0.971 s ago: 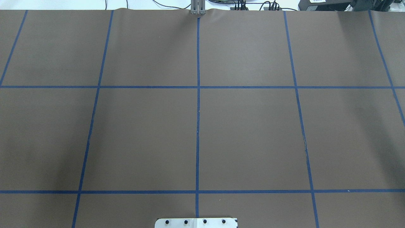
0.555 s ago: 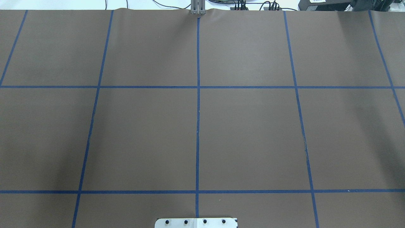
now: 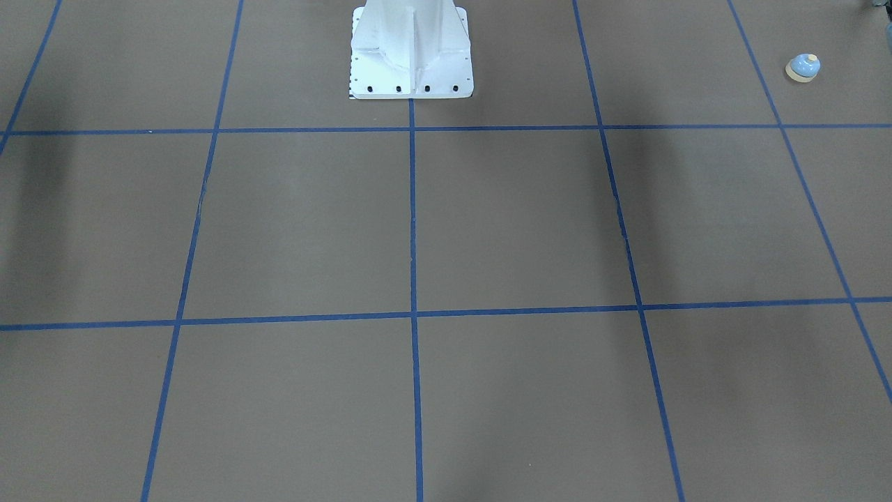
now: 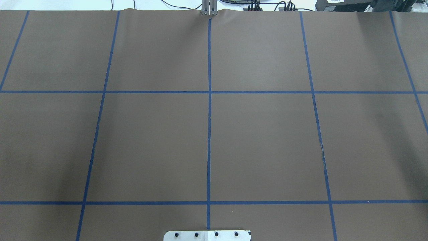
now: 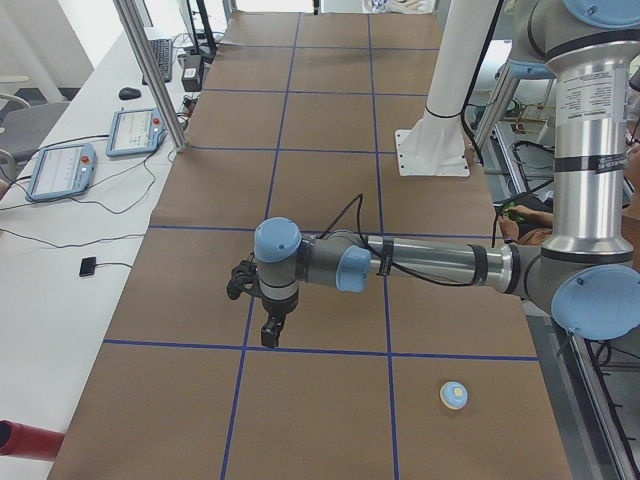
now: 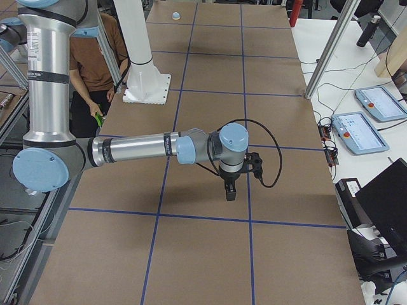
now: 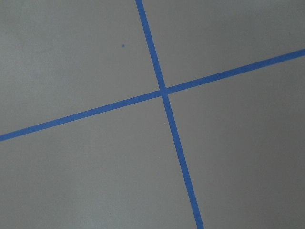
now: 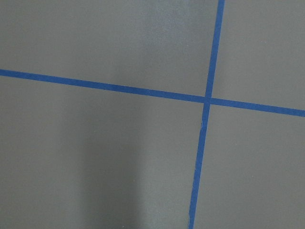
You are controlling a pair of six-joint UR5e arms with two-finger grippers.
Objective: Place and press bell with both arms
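Note:
The small light-blue bell point(image 3: 803, 67) with a cream base stands on the brown paper near the table's edge on my left side. It also shows in the exterior left view point(image 5: 454, 394) and far off in the exterior right view point(image 6: 176, 15). My left gripper point(image 5: 270, 335) hangs over a blue tape line, well away from the bell. My right gripper point(image 6: 229, 192) hangs high over the paper at the other end. I cannot tell whether either is open or shut. Both wrist views show only paper and tape crossings.
The white pedestal base point(image 3: 411, 49) stands at the robot's side of the table. A person point(image 6: 95, 57) stands behind it. Teach pendants point(image 5: 60, 170) lie on the white side bench. An aluminium post point(image 5: 150, 70) rises at the table's edge.

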